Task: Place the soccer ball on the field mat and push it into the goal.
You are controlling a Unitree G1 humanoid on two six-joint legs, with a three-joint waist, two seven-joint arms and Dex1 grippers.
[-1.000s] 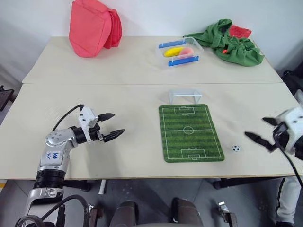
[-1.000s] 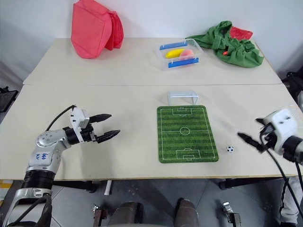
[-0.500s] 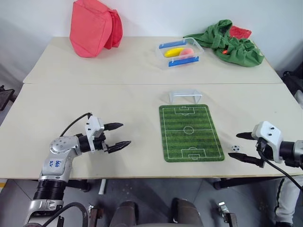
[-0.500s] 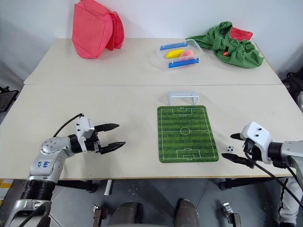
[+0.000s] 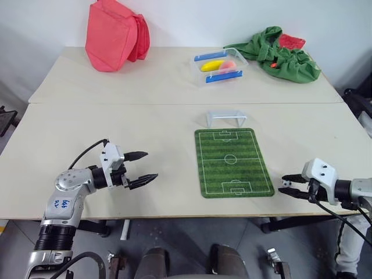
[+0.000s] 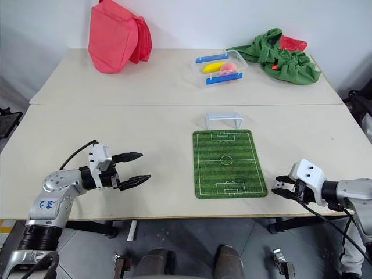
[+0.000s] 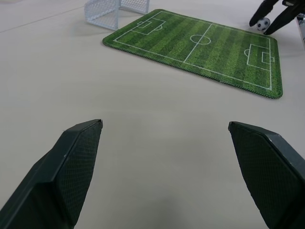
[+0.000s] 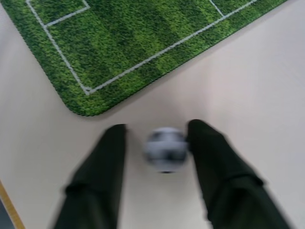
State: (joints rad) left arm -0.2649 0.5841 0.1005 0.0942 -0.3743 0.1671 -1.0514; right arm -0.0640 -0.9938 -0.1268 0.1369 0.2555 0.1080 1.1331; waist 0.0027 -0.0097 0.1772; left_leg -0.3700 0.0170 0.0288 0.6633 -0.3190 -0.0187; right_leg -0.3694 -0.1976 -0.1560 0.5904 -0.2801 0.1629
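Observation:
The soccer ball rests on the bare table just off the near right corner of the field mat. My right gripper lies low on the table there. Its two black fingers are drawn in on either side of the ball, one pressed against it. The left wrist view catches the ball between those same fingertips. The goal stands at the mat's far end, mouth toward the mat. My left gripper hovers open and holds nothing, well left of the mat.
On the far table sit a red bag, a clear tub with blue handles holding fruit, and a green cloth heap. The ball lies close to the table's front edge. Bare tabletop lies between my left gripper and the mat.
My right gripper sank to the tabletop, and its wide-open fingers drew in around the ball. The left gripper stayed open and barely shifted.

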